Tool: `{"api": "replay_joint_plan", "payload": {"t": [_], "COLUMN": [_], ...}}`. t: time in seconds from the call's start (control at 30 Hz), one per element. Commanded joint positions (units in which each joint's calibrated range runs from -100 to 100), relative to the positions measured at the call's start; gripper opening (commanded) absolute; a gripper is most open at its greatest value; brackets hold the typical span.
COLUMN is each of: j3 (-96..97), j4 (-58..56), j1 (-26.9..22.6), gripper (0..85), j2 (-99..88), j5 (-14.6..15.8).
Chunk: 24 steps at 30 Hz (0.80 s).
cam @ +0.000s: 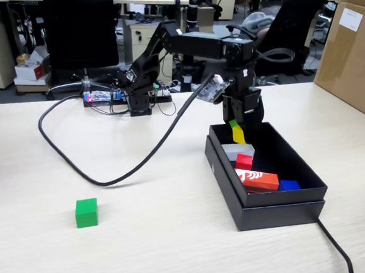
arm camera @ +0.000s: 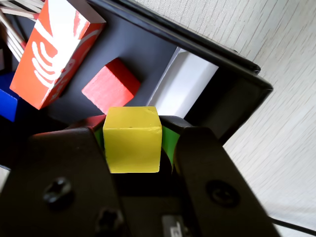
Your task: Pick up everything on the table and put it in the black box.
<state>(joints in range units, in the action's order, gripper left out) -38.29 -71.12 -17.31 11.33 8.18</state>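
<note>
The red cube (arm camera: 109, 85) lies in the black box (cam: 271, 210). My gripper (arm camera: 132, 148) squeezes the yellow cube (arm camera: 132, 138) over the box, and the green cube (cam: 87, 212) waits on the table (cam: 162, 236).

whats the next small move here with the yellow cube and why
Probably open the jaws and let it drop. The gripper holds the yellow cube above the inside of the black box, over the red cube and a white block already lying there. The green cube sits out on the table, likely next.
</note>
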Motion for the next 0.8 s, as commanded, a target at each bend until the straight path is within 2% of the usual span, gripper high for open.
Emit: {"api": "replay_joint_plan", "payload": {"t": [0.0,0.17,0.4,0.53,0.57,0.77], "j3": [-3.05,-2.78,-3.41,-4.32,-4.59,-4.68], "j4": [0.32,0.32,0.23,0.23,0.23,0.32], "j1": [-0.34,-0.54,0.54,4.3,7.28,13.92], "gripper": [21.7,33.6,33.8,33.8,33.8,33.9], "j2": [-1.52,-3.81,-19.76,-31.12,-33.99,-32.5], "j5": [-0.15,-0.59,-1.03,-2.0,-2.83,-5.91]}}
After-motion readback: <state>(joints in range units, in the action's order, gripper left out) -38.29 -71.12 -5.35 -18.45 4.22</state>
